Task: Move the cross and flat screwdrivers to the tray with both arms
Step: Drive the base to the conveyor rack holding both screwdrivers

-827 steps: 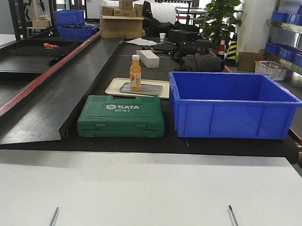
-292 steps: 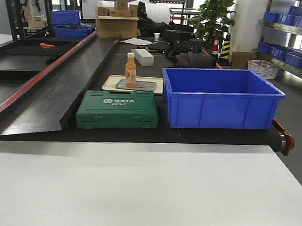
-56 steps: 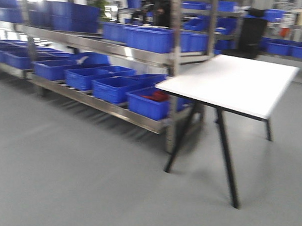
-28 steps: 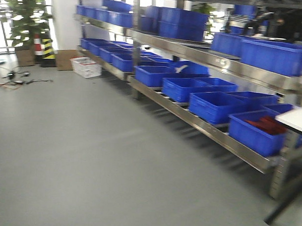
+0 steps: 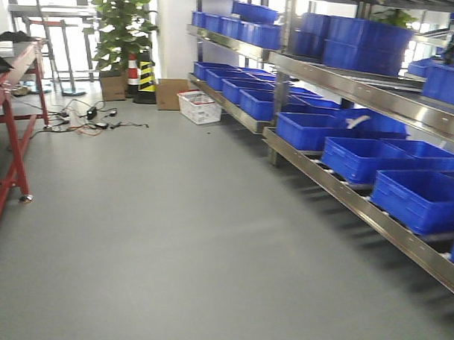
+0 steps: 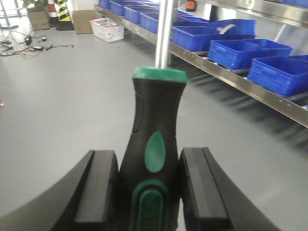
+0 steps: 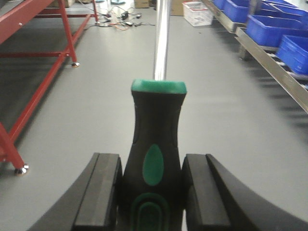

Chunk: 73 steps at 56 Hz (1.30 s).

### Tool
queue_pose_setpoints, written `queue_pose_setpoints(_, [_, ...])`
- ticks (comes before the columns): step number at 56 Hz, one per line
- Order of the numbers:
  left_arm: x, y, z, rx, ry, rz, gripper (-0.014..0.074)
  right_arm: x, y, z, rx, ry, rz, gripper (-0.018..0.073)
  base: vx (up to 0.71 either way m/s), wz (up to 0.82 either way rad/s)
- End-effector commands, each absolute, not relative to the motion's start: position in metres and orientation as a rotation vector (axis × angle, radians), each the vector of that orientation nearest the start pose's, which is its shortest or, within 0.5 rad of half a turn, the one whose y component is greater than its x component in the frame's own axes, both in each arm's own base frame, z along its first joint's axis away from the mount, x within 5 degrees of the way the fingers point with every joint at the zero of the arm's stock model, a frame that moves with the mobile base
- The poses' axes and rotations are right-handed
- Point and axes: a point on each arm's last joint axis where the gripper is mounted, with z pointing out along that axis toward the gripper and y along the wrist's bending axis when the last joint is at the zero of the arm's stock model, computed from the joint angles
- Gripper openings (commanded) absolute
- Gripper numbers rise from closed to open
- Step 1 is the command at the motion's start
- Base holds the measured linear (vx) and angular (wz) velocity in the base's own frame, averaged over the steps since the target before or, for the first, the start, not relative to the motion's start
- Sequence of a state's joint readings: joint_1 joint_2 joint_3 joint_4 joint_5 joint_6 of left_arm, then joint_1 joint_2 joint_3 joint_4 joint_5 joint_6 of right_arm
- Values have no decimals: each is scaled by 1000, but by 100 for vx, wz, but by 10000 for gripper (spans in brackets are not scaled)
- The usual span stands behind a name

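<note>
Swung round since half a second ago, the front view now looks further along the steel shelving (image 5: 364,78). The potted plant (image 5: 124,21) has shifted from the far left towards the middle, a red-framed bench (image 5: 13,95) has come in at the left edge, and the white counter corner has left the picture. Blue crates (image 5: 416,195) fill the shelves on the right. A striped cone (image 5: 147,76) and a white basket (image 5: 199,107) stand near the plant, and loose cables (image 5: 87,120) trail over the grey floor (image 5: 172,235).

From the left wrist, the left tool (image 6: 149,187) is closed down on the left-hand screwdriver (image 6: 156,125). Its two black pads (image 6: 103,187) press the lower part of the black handle from either side. The handle stands upright between them, its green cap above the pads, and the silver shaft runs straight up out of the picture, so the tip cannot be made out. Floor and crates lie beyond.

From the right wrist, the right tool (image 7: 151,192) grips the right-hand screwdriver (image 7: 156,120) the same way. The pads are tight against both flanks of the handle, the green oval faces the camera, and the shaft rises past the top edge with its tip unseen. The red bench frame is at the left here and the crates at the right.
</note>
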State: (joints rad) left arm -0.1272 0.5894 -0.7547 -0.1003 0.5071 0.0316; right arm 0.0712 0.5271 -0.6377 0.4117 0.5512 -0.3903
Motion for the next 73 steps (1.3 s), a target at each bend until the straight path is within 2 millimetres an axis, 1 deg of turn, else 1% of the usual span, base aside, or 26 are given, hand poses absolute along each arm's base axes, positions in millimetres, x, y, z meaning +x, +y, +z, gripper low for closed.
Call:
queue_pose_setpoints(1, [111, -19, 391, 85, 1701, -188, -6, 102, 24, 358, -202, 1766, 213, -8, 58, 28])
queue_pose_setpoints(29, [111, -19, 391, 85, 1701, -188, -6, 102, 24, 358, -202, 1766, 213, -8, 63, 29])
queue_pose_setpoints(42, [111, -19, 391, 85, 1701, -188, -6, 102, 24, 358, -202, 1766, 213, -8, 67, 15])
queue_pose_setpoints(57, [111, -19, 391, 85, 1701, -188, -6, 102, 24, 358, -202, 1766, 213, -8, 67, -9])
queue_pose_setpoints(73, [111, -19, 391, 85, 1701, -188, -6, 102, 24, 358, -203, 1769, 214, -8, 65, -38])
